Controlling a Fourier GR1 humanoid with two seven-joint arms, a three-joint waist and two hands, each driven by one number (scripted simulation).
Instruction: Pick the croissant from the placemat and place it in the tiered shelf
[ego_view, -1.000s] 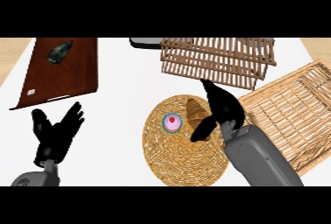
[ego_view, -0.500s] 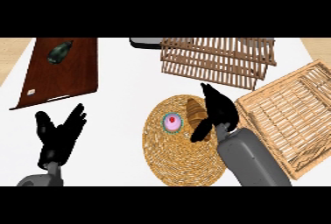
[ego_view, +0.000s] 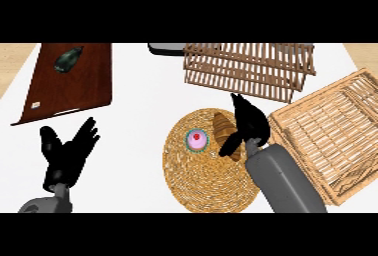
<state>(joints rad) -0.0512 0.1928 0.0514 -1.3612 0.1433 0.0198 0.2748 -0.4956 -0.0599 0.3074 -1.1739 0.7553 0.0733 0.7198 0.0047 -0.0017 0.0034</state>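
A brown croissant (ego_view: 221, 124) lies on the right part of the round woven placemat (ego_view: 199, 172). My right hand (ego_view: 249, 122) is open right over the croissant's right side, fingers pointing away from me and thumb (ego_view: 229, 145) spread down across its near end. Part of the croissant is hidden under the hand. The tiered shelf (ego_view: 247, 67), made of wooden slats, stands behind the placemat at the back. My left hand (ego_view: 68, 155) rests open at the lower left, fingers up, holding nothing.
A pink round pastry (ego_view: 196, 140) sits on the placemat just left of the croissant. A large wicker tray (ego_view: 332, 130) lies at the right. A dark wooden board (ego_view: 70, 87) with a dark green object (ego_view: 68, 58) lies at the back left.
My right forearm has shifted slightly left and the hand has settled closer over the croissant. The left hand has shifted slightly right.
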